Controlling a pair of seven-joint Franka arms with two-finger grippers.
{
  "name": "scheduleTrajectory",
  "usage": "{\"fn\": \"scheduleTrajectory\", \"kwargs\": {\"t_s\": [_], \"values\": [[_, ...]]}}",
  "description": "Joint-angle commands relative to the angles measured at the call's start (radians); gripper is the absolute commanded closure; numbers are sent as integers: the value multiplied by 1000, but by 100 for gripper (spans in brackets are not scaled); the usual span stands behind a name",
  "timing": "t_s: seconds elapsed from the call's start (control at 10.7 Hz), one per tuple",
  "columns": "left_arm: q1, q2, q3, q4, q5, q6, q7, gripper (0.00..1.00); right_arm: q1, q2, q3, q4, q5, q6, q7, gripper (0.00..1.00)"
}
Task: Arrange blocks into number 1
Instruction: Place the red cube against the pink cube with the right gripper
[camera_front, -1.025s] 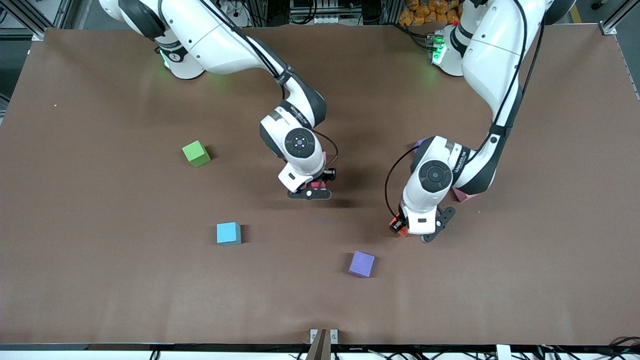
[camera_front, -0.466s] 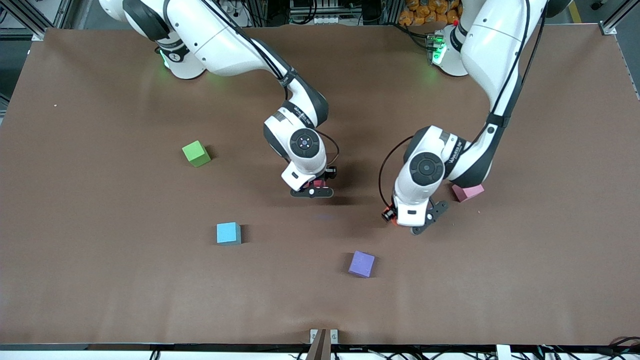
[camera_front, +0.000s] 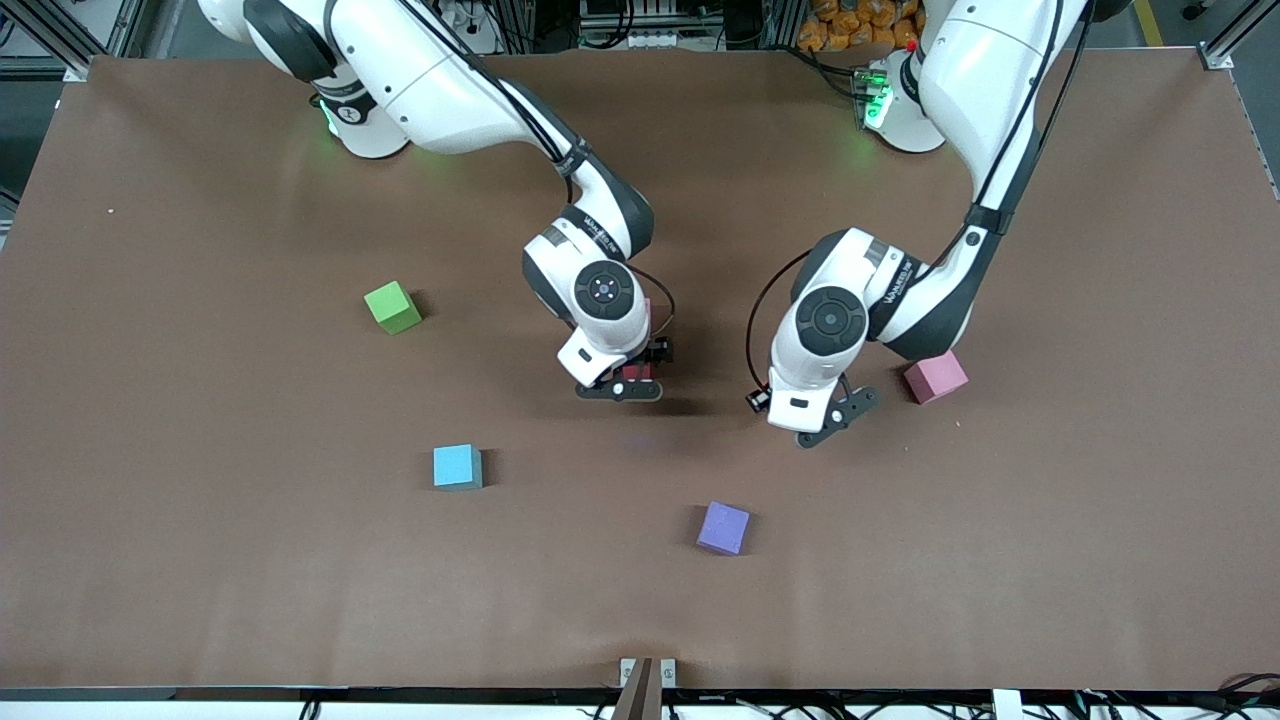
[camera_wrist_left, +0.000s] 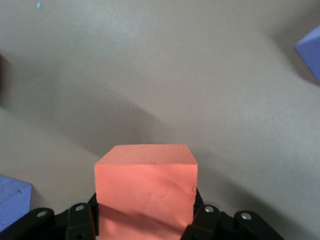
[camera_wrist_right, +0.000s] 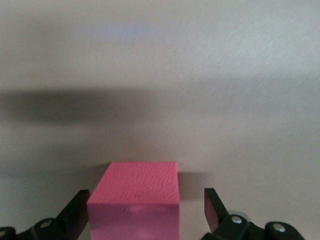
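The orange block (camera_wrist_left: 146, 182) is up over the table's middle with my left gripper (camera_wrist_left: 145, 220) shut on it; in the front view that gripper (camera_front: 812, 425) hides the block. My right gripper (camera_front: 625, 385) is low at the table's middle. It stands open around the red block (camera_front: 634, 374), which rests on the table and looks pinkish in the right wrist view (camera_wrist_right: 136, 197). One finger (camera_wrist_right: 77, 210) is at the block's side and the other (camera_wrist_right: 214, 206) stands apart from it. A light pink block (camera_front: 936, 377) lies beside the left arm. The light blue block (camera_front: 457, 466) sits nearer the camera.
A green cube (camera_front: 392, 307) lies toward the right arm's end. A purple cube (camera_front: 723, 527) sits near the front, between the grippers. The left wrist view shows purple cubes at two edges (camera_wrist_left: 12, 200) (camera_wrist_left: 310, 47). The brown table (camera_front: 200, 560) is wide.
My left gripper has carried the orange block toward the right arm's end and away from the camera, uncovering the light pink block. The right gripper has barely moved.
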Motion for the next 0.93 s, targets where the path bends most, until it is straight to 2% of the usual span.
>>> {"fn": "scheduleTrajectory", "kwargs": {"t_s": [0.0,0.19,0.47,0.65,0.84], "values": [[13,-49,-43,-48,5,-14,20,100,-58,-67,5,41,-7,-103,8,0],[4,-49,-82,-50,5,-14,12,100,-102,-125,2,88,-13,-212,5,0],[-2,-60,-180,-80,6,-14,-43,100,-199,-213,2,93,-23,-251,-30,0],[-27,-81,-228,-123,8,-14,-91,100,-262,-237,-9,93,-69,-326,-158,0],[-79,-85,-254,-143,8,-14,-120,100,-319,-253,-7,95,-68,-374,-298,0]]}}
